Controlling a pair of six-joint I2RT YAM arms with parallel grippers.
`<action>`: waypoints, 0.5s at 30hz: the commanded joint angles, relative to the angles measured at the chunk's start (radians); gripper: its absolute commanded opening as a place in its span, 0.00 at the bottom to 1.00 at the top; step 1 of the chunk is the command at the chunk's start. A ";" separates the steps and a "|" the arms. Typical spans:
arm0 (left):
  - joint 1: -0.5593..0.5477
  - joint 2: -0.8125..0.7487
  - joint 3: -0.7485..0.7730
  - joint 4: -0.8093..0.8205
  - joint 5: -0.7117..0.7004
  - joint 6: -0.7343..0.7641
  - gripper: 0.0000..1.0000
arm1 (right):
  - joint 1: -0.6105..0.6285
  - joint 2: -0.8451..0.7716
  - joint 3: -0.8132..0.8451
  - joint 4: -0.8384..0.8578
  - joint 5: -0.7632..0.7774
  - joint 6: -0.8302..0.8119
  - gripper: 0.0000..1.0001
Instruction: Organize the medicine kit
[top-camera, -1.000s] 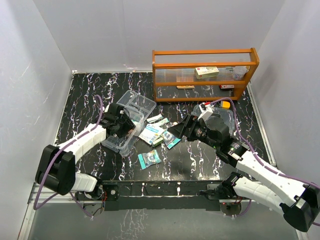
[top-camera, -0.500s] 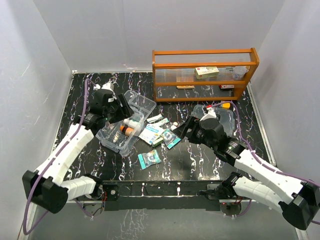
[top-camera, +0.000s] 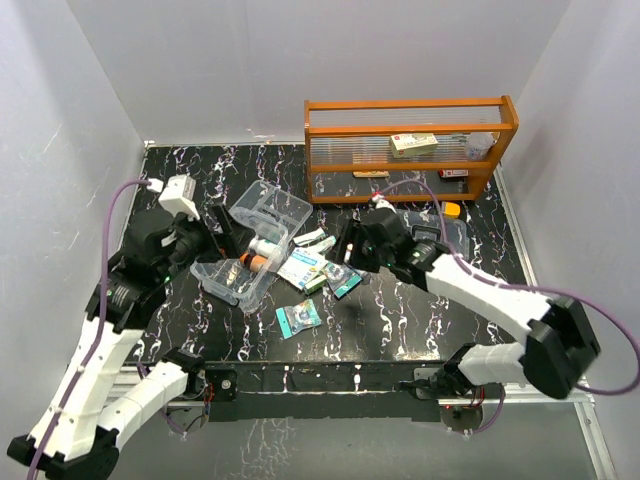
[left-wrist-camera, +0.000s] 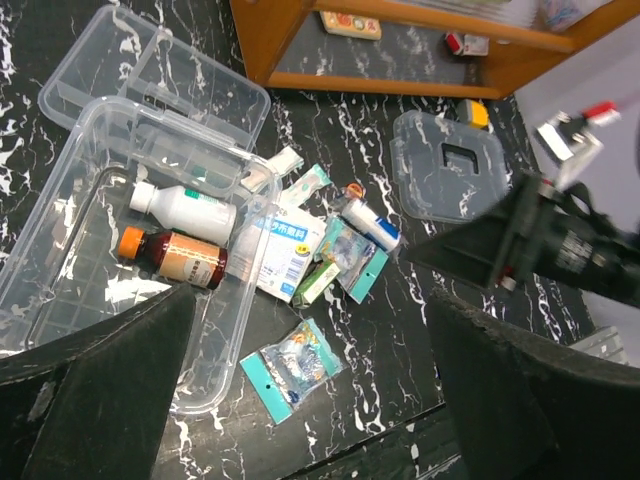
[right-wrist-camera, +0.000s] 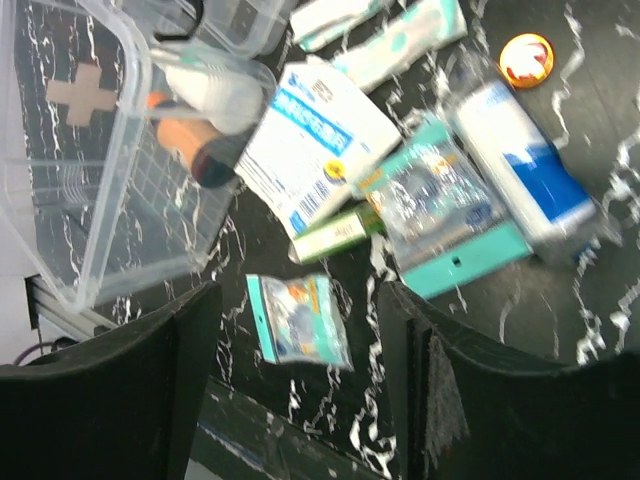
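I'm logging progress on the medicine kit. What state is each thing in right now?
Box, open, partly filled.
Lid, off, flat on the table.
Insert tray, out of the box, beside it.
White bottle, on its side in the box.
Brown bottle, on its side in the box.
Packets, loose on the table.
Left gripper, open, empty.
Right gripper, open, empty.

Black marbled table (top-camera: 400, 320) carries clear box (top-camera: 215, 280), insert tray (top-camera: 270, 205), lid (left-wrist-camera: 445, 180), packets (top-camera: 299, 317), orange rack (top-camera: 410, 103).

Clear glossy plastic in box (left-wrist-camera: 70, 280) and lid (left-wrist-camera: 430, 195); smooth varnished orange wood on rack (top-camera: 410, 105); black marbled table (top-camera: 400, 310), slightly shiny; packet (left-wrist-camera: 293, 365) probably crinkly film.
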 joint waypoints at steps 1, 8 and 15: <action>0.002 -0.066 -0.004 -0.047 0.009 0.005 0.99 | 0.010 0.163 0.172 0.000 0.032 -0.052 0.59; 0.003 -0.117 0.029 -0.081 -0.003 0.004 0.99 | 0.020 0.401 0.324 -0.020 0.108 -0.093 0.48; 0.002 -0.133 0.000 -0.038 -0.020 0.015 0.99 | 0.021 0.570 0.381 -0.033 0.076 -0.112 0.46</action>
